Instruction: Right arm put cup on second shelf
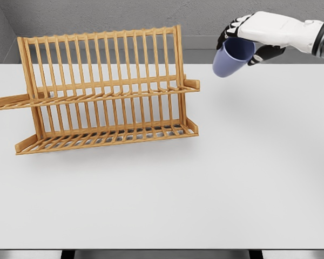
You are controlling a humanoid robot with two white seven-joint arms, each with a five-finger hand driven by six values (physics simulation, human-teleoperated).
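My right hand [247,39] comes in from the upper right and is shut on a blue-purple cup [232,57]. The cup hangs in the air, tilted, with its mouth turned up and to the right. It is to the right of and slightly above a wooden two-tier dish rack [102,91] that stands on the left half of the white table [205,183]. The rack's upper shelf [108,96] and lower shelf [105,137] hold nothing. My left arm does not show.
The table's far edge runs just behind the rack, with a grey wall beyond it. The rack's tall slatted back [97,56] rises at its rear.
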